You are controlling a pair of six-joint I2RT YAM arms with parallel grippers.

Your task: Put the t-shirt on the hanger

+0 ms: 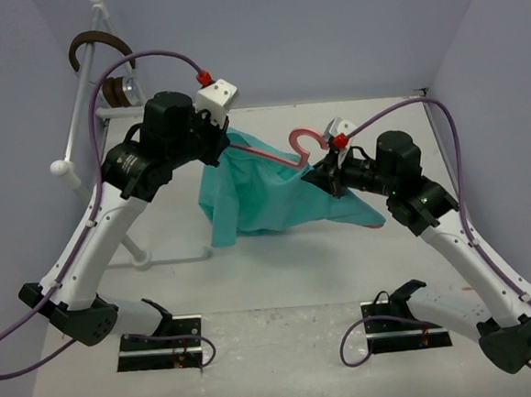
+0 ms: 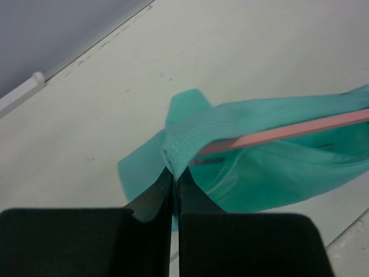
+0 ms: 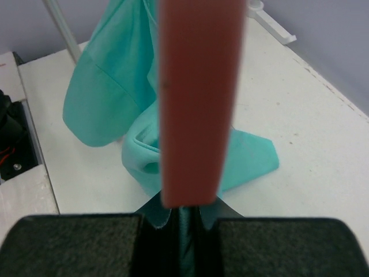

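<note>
The left pincer (image 2: 174,173), closed, is pinching the t-shirt (image 2: 271,173) hem. The right pincer (image 3: 185,216) is clamping its cloth by the hanger (image 3: 199,98).

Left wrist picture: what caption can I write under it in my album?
Left gripper pinches the edge of the teal t-shirt, pink hanger tucked inside, above the table.

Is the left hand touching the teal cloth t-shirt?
Touching. The left wrist view shows the left hand shut on a stitched edge of the teal cloth t-shirt.
</note>
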